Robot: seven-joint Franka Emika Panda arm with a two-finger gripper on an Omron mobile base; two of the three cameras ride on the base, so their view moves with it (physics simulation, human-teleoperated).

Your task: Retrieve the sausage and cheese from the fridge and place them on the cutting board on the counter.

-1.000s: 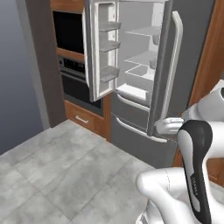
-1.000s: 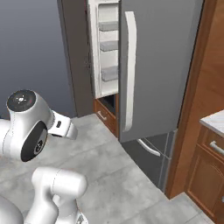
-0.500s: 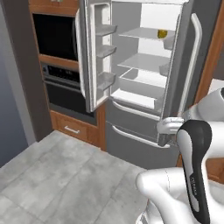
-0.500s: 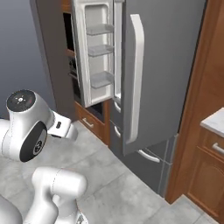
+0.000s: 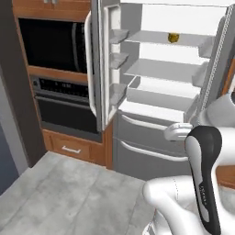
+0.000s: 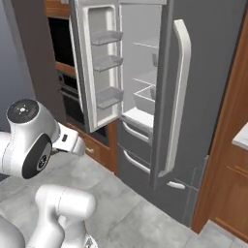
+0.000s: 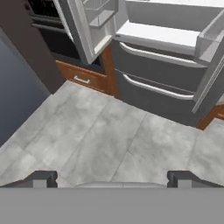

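The fridge (image 5: 156, 92) stands with both doors open, the left door (image 6: 99, 68) with empty bins (image 6: 107, 62). The cheese (image 5: 173, 37), a small yellow piece, sits on the top shelf (image 5: 160, 40) near its middle; I cannot find the sausage. The gripper (image 7: 112, 177) points down at the grey floor (image 7: 100, 140), its fingers wide apart and holding nothing. In my judgement the step is the approach: the arm should rise to the level of the top shelf, enter between the doors without touching them, and come to the cheese from the front. I can read no writing or brand.
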